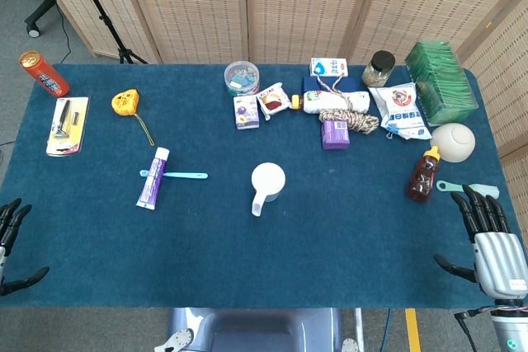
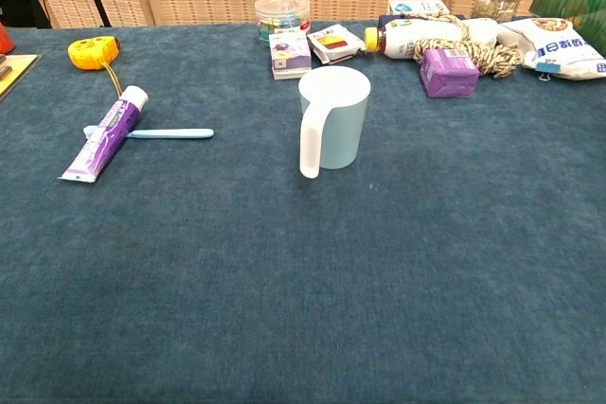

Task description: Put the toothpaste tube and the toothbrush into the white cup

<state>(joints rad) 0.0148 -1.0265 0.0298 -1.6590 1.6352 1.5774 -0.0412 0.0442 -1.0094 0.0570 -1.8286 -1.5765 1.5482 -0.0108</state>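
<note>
Currently nothing is done: tube lies across brush on the desk, at 9 o'clock from empty cup. Left hand and right hand are spread, holding nothing.

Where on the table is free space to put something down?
Bare cloth runs along the whole near edge, below the toothpaste and cup, and between the cup and sauce bottle. The far edge behind the cup is crowded with packets and jars.

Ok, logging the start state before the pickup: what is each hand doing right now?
Left hand: open, fingers apart, holding nothing, at the near left table edge.
Right hand: open, fingers spread, holding nothing, at the near right edge.
</note>
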